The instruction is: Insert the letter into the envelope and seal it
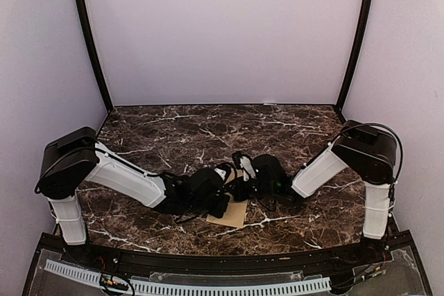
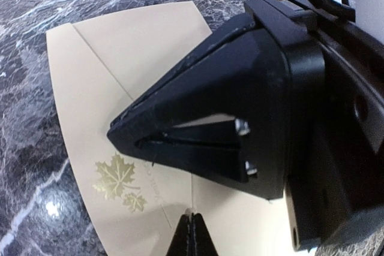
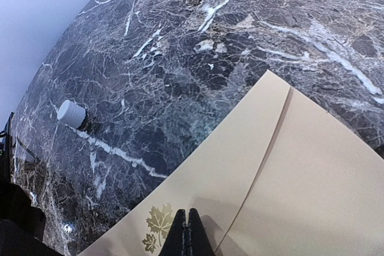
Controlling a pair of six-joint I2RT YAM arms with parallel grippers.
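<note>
From above, the left arm point(image 1: 128, 178) and the right arm point(image 1: 316, 171) lean in and meet over the middle of the dark marble tabletop point(image 1: 159, 129). Under them lies the envelope point(image 1: 234, 214); only its near end shows, at 6 o'clock of the two wrists, and a bit of its far end between them. The rest is covered, so this view says nothing about the jaws.

In the left wrist view, the left gripper point(image 2: 190, 232) has its jaws pressed together with nothing between them. Its tip rests on the envelope's flap point(image 2: 84, 100). A gold maple leaf point(image 2: 116, 177) sits at 10 o'clock of that tip. The right gripper point(image 2: 123, 137) fills the picture at 3 o'clock. It is low over the same paper, its jaws drawn almost together and holding nothing.

In the right wrist view the right jaws are closed to a thin seam, with the point down on the flap just beside the leaf. A small white cap point(image 3: 72, 113) stands on the marble at 10 o'clock, well apart.

The letter shows in no view (I judge it is already inside). Closed jaws make a narrow, firm point, so both tips seem placed to press the folded flap flat and seal it. This looks like the last step.
</note>
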